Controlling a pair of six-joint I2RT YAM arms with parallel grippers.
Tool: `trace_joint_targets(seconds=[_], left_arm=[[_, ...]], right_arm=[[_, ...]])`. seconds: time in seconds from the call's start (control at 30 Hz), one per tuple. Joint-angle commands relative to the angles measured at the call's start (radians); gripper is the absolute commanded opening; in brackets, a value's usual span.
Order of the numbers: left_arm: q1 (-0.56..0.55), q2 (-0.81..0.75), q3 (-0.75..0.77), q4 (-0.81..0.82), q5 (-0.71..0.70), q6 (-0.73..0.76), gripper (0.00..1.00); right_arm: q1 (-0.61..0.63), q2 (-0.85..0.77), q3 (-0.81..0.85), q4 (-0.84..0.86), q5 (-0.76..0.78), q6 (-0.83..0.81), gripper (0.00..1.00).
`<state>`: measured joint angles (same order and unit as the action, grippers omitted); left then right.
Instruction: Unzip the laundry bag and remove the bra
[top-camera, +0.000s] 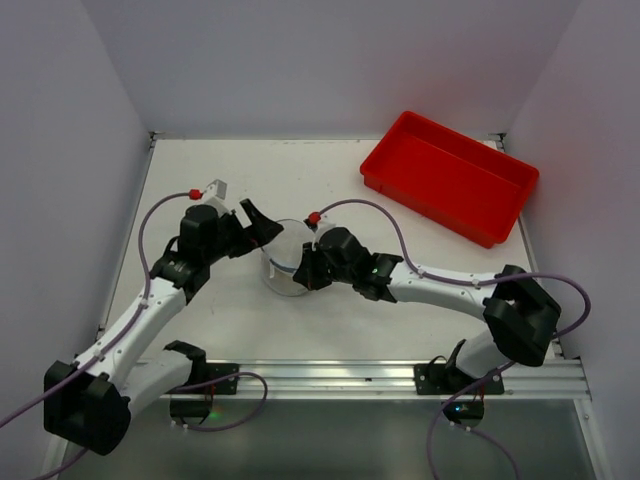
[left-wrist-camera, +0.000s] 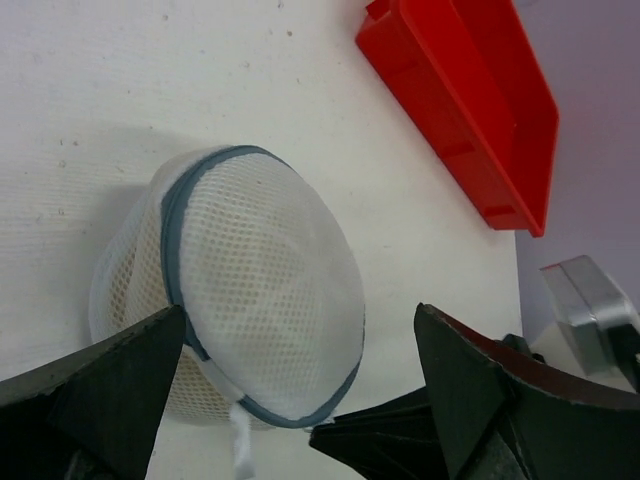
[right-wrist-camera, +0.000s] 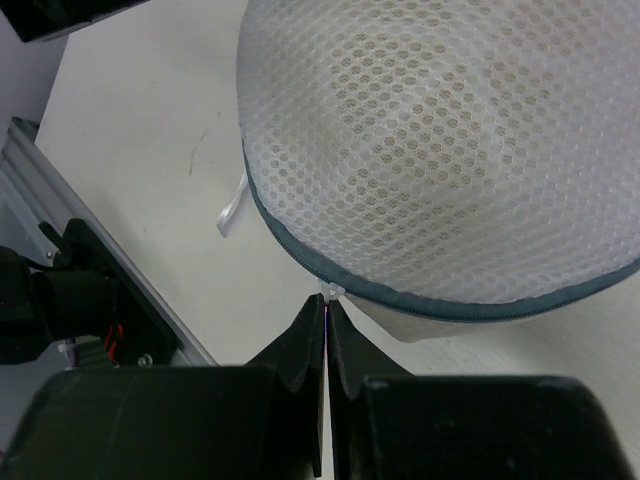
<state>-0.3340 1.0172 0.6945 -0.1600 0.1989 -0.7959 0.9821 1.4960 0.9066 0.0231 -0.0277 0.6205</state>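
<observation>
The laundry bag (top-camera: 285, 262), a round white mesh case with a grey-blue rim zipper, stands tilted on the table between the two grippers. My right gripper (right-wrist-camera: 327, 302) is shut on the small white zipper pull (right-wrist-camera: 331, 290) at the bag's (right-wrist-camera: 450, 150) lower rim. My left gripper (left-wrist-camera: 300, 320) is open, one finger on each side of the bag (left-wrist-camera: 260, 280), and does not grip it. The bag's halves look closed. A pale beige shape shows through the mesh; the bra itself is hidden inside.
A red plastic tray (top-camera: 450, 176) sits at the back right and also shows in the left wrist view (left-wrist-camera: 470, 90). A white ribbon tag (right-wrist-camera: 233, 208) hangs from the bag's rim. The aluminium rail (top-camera: 400, 375) runs along the near edge. White walls enclose the table.
</observation>
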Motion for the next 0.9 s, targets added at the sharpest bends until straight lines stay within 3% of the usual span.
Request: trace_joint_targets(seconds=[0.0, 0.23, 0.37, 0.47, 0.5, 0.57, 0.6, 0.77, 0.87], left_arm=[[-0.006, -0.097, -0.033, -0.088, -0.044, -0.090, 0.98], [-0.106, -0.126, -0.139, -0.046, -0.093, -0.250, 0.79], [-0.131, -0.088, -0.150, -0.029, -0.115, -0.253, 0.63], [-0.132, -0.059, -0.147, 0.007, -0.113, -0.247, 0.47], [-0.131, -0.051, -0.144, 0.017, -0.113, -0.243, 0.33], [-0.131, -0.025, -0.119, 0.022, -0.127, -0.214, 0.17], [-0.129, -0.016, -0.107, 0.014, -0.131, -0.203, 0.01], [-0.122, 0.067, -0.034, 0.008, -0.136, -0.068, 0.00], [-0.091, 0.142, 0.019, 0.033, -0.048, 0.062, 0.00]], right_arm=[[0.010, 0.039, 0.069, 0.073, -0.017, 0.044, 0.00], [0.012, 0.072, 0.092, 0.098, -0.009, 0.065, 0.00], [0.012, 0.057, 0.080, 0.084, -0.003, 0.058, 0.00], [0.010, 0.037, 0.049, 0.075, 0.002, 0.053, 0.00], [0.012, 0.020, 0.038, 0.071, 0.002, 0.050, 0.00], [0.010, 0.000, 0.011, 0.048, 0.017, 0.035, 0.00], [0.010, -0.026, 0.000, 0.041, 0.025, 0.027, 0.00], [-0.002, -0.097, -0.095, 0.023, 0.048, -0.016, 0.00], [-0.010, -0.137, -0.138, 0.003, 0.055, -0.036, 0.00]])
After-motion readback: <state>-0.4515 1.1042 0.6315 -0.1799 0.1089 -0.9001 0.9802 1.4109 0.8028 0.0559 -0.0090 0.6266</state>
